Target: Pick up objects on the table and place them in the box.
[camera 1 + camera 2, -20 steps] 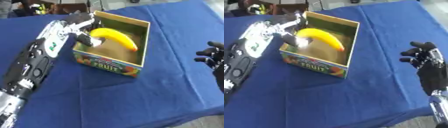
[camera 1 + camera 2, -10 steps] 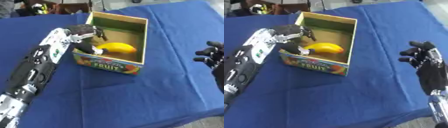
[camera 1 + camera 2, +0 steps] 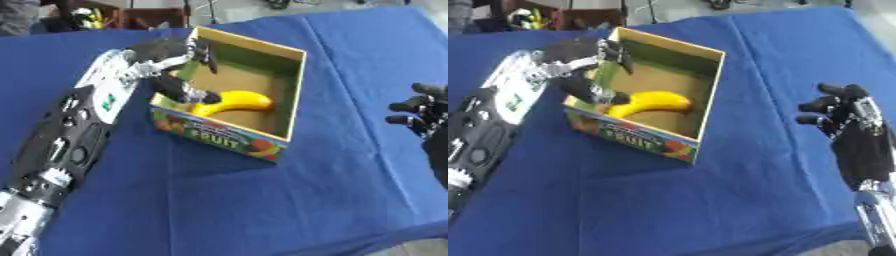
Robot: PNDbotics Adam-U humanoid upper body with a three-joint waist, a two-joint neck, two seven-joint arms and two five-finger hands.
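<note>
Since 1 s ago the banana point(image 3: 229, 102) has gone from raised, tilted over the box rim, to lying flat on the box floor, and the left hand point(image 3: 171, 52) has let go of it and stayed at the box's left wall. Left hand now sits over the near-left corner of the box point(image 3: 293, 80), fingers spread and relaxed, holding nothing; one digit point(image 3: 179, 91) reaches down inside w/ its tip just beside the banana's left end, can't tell if touching.

Banana lies across the front half of the box, curve upward, left end near the left wall, right end near the right wall. Box is open-topped cardboard, green inner walls, brown floor, printed fruit label on the front face; it stands on the blue-clothed table point(image 3: 262, 200), slightly askew.

Right hand point(image 3: 852, 125) rests idle at the right edge, well apart from the box, fingers pointing left and slightly bent, empty. Left arm runs in from the lower left, black w/ silver parts.
</note>
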